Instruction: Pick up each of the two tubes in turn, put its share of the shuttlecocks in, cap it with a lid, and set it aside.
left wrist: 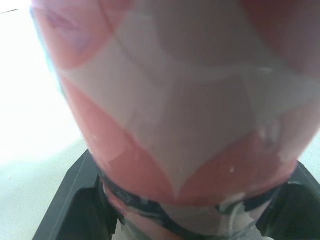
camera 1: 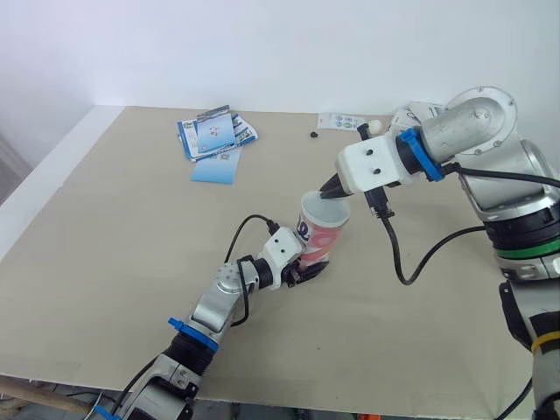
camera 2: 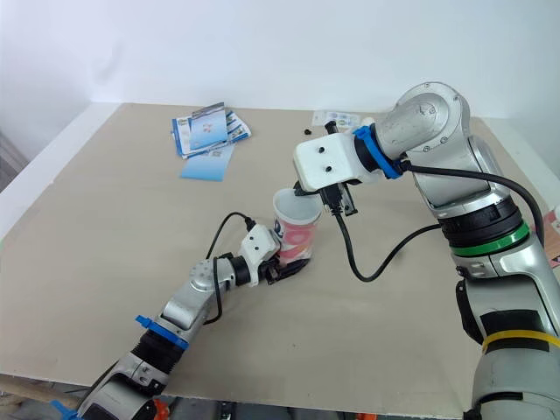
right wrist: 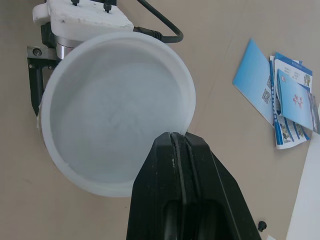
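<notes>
Left tool [camera 1: 304, 268] clamps the tube [camera 1: 322, 232] at mid-bench [camera 1: 122, 262], and right tool [right wrist: 178, 139], pinched shut, presses what looks like its lid [right wrist: 115, 115], so this tube's capping seems nearly done.

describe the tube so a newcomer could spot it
Near the middle of the tan table, the tube leans with its base clamped in the left end effector and the shut right end effector at its rim. Its pink and white pattern sets it apart from the flat blue leaflets behind.
</notes>
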`<act>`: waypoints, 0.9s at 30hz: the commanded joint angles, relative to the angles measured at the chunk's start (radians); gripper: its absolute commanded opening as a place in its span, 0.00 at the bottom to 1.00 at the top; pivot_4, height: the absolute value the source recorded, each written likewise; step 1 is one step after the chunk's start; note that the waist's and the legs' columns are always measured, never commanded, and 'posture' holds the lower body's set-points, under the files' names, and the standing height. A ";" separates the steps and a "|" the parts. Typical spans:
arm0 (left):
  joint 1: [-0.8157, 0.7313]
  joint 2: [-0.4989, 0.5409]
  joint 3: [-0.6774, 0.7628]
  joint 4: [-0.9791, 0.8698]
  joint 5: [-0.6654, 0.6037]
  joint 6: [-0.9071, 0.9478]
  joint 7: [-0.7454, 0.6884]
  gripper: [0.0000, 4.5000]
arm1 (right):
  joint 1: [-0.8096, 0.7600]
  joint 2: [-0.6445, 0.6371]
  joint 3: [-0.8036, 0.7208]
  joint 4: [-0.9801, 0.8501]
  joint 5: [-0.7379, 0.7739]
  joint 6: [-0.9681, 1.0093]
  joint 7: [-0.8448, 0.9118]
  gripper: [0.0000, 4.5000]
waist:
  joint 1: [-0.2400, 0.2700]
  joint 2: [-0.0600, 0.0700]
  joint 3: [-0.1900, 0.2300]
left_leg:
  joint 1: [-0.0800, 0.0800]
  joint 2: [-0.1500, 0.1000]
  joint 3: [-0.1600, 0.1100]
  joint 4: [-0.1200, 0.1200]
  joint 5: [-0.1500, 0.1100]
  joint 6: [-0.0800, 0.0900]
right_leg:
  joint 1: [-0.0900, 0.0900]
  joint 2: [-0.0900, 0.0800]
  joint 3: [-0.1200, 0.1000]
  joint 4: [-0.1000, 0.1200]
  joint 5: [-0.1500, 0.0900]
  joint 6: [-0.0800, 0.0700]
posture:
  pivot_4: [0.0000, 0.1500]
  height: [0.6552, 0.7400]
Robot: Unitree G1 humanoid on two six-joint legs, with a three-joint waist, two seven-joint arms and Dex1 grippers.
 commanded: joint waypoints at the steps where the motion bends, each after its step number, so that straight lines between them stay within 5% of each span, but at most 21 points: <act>1: 0.014 0.015 0.010 0.040 0.013 0.018 0.012 0.62 | -0.038 -0.013 -0.003 0.004 -0.020 -0.004 0.029 0.02 | 0.000 0.000 0.000 | 0.000 0.000 0.000 0.000 0.000 0.000 | 0.000 0.000 0.000 0.000 0.000 0.000 | 1.00 1.00; 27: 0.010 0.014 0.000 0.043 0.019 0.013 0.012 0.62 | -0.003 -0.049 0.019 -0.055 -0.064 -0.054 0.049 0.02 | 0.000 0.000 0.000 | 0.000 0.000 0.000 0.000 0.000 0.000 | 0.000 0.000 0.000 0.000 0.000 0.000 | 1.00 1.00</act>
